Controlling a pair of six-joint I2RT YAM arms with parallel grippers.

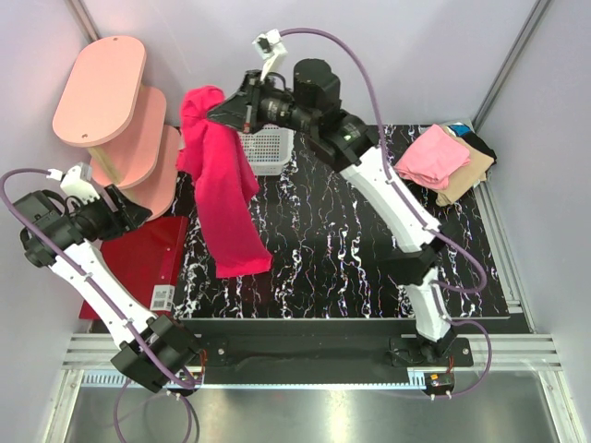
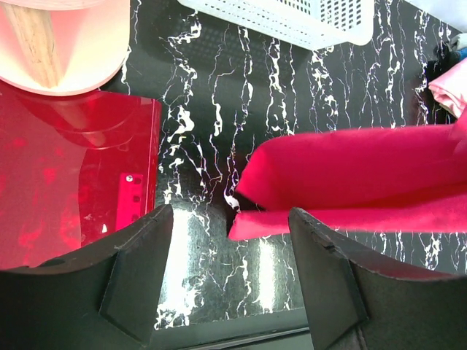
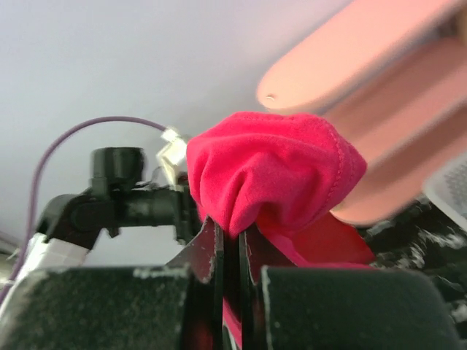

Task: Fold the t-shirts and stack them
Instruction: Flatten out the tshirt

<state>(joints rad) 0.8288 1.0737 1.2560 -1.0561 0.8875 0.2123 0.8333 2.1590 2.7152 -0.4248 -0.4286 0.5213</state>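
My right gripper [image 1: 214, 109] is shut on the top of the bright magenta-red t-shirt [image 1: 224, 189] and holds it high, so it hangs down over the marbled table. The bunched cloth [image 3: 273, 175] bulges out above the closed fingers [image 3: 211, 251]. The shirt's lower edge [image 2: 350, 189] shows in the left wrist view, ahead of my left gripper [image 2: 230, 281]. My left gripper [image 1: 138, 214] is open and empty at the left, over the dark red mat [image 1: 138, 258]. A folded light pink t-shirt [image 1: 432, 155] lies on tan [image 1: 462, 180] and black/teal [image 1: 478, 143] ones at the back right.
A white mesh basket [image 1: 268, 148] stands at the back, behind the hanging shirt, and shows in the left wrist view [image 2: 292, 18]. A pink tiered stand [image 1: 115, 120] fills the back left corner. The marbled black table [image 1: 351, 268] has grey walls on both sides.
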